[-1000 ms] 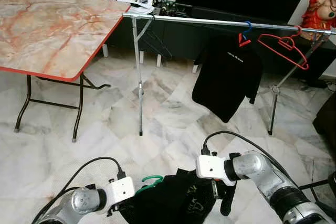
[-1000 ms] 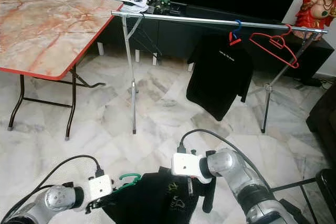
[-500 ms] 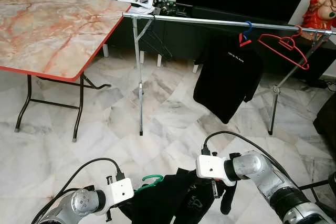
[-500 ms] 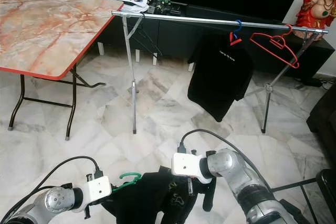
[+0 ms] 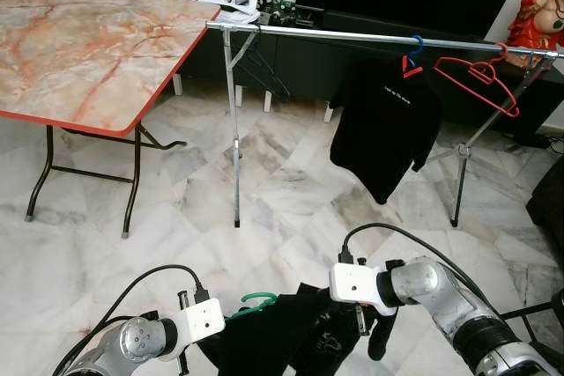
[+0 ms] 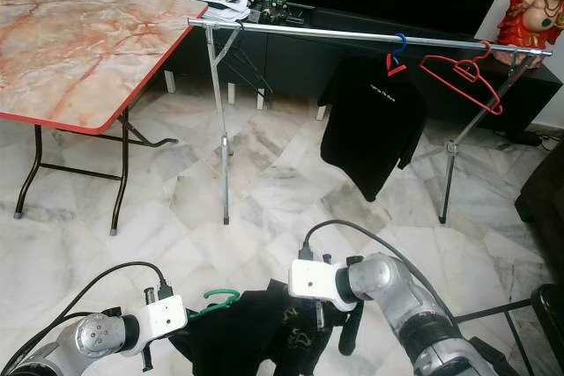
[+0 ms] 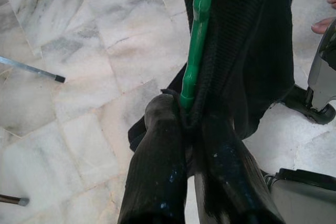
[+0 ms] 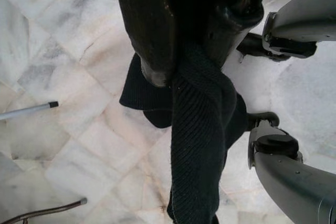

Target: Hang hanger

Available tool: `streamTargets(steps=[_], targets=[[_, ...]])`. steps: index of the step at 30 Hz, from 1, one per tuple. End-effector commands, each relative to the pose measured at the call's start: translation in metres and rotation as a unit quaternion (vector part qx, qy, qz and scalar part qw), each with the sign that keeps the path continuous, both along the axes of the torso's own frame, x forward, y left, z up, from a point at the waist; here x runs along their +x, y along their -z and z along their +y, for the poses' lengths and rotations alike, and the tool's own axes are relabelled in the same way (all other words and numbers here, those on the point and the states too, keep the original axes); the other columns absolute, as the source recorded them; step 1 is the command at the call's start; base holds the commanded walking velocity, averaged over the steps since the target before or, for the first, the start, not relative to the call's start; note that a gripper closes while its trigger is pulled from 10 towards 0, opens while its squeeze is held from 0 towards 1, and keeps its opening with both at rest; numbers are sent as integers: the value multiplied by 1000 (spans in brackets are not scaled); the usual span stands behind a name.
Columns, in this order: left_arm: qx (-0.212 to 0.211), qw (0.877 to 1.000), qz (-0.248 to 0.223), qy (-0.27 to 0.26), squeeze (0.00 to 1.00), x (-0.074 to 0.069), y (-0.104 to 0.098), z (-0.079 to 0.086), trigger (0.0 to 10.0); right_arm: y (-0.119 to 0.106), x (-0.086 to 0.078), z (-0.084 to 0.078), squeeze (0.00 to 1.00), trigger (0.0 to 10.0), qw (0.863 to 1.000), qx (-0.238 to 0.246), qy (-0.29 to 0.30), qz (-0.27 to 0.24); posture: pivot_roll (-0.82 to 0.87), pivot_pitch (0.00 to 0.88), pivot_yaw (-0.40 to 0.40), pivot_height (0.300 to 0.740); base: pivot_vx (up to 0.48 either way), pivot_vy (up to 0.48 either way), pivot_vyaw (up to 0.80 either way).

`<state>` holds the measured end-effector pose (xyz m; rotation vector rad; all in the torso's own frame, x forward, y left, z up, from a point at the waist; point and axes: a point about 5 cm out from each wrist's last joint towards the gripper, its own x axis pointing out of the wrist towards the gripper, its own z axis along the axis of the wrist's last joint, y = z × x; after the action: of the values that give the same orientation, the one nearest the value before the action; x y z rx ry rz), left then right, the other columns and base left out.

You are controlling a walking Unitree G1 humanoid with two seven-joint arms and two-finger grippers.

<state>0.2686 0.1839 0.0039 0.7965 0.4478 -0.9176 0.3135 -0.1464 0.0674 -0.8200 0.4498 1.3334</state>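
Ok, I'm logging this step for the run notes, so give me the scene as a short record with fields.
carried item: black shirt on a green hanger
left gripper: shut on the green hanger and the cloth
right gripper: shut on a fold of the shirt
rail: ahead of the robot, across the marble floor
on the rail: black T-shirt, empty red hanger
beside it: marble-top table, on the robot's left
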Motion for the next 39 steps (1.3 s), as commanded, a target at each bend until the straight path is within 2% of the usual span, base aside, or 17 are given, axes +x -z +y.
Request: streamTargets(steps=[1,13,14,15,16,17,18,19,26,27,28,29,36,37,39], targets=[[0,1000,-2,-3,0,2,0,-1,0,8,-4,-7,0,10000,1000,-17,7,11,71,108,-136,740,0,0,0],[4,1000,0,-8,0,1,1,0,0,21,-12,-13,0,10000,999,-41,14,28,74,108,-135,740,0,0,0],[4,1000,-2,-8,0,1,1,-1,2000,21,-12,-13,0,10000,999,-40,14,28,73,108,-135,740,0,0,0],[2,1000,-5,-8,0,1,1,-1,5765,21,-12,-13,0,10000,999,-40,14,28,73,108,-135,740,0,0,0],[-10,1000,-12,-10,0,3,-1,-3,10000,21,-12,-12,0,10000,999,-38,15,27,73,108,-136,740,0,0,0],[-14,1000,-12,-11,0,3,-2,-4,9451,21,-11,-12,0,10000,999,-38,15,27,73,107,-136,740,0,0,0],[-16,1000,-11,-11,0,4,-2,-5,9451,20,-11,-12,0,10000,999,-38,15,26,74,108,-136,740,0,0,0],[-17,1000,-11,-10,0,4,-3,-5,0,20,-11,-11,0,10000,999,-38,15,26,73,108,-136,740,0,0,0],[-17,1000,-14,-8,0,4,-3,-5,0,21,-12,-11,0,10000,999,-38,14,28,76,108,-138,740,0,0,0],[-21,1000,-6,-7,0,3,-2,-5,4392,22,-12,-10,0,10000,999,-38,12,29,76,108,-138,740,0,0,0],[-22,1000,-4,-5,0,2,-1,-6,4392,22,-12,-10,0,10000,999,-37,12,29,76,109,-138,740,0,0,0],[-23,1000,-4,-3,0,1,-1,-7,10000,22,-12,-10,0,10000,999,-37,12,29,76,109,-138,740,0,0,0],[-27,1000,-1,-2,0,1,-1,-8,10000,22,-12,-9,0,10000,999,-35,12,29,75,108,-138,740,0,0,0],[-41,999,5,-10,1000,2,-2,-8,10000,22,-12,-9,0,10000,999,-35,12,29,74,109,-138,740,0,0,0],[-52,998,10,-16,1000,3,-3,-8,10000,22,-12,-9,0,10000,999,-35,13,29,74,109,-138,740,0,0,0]])
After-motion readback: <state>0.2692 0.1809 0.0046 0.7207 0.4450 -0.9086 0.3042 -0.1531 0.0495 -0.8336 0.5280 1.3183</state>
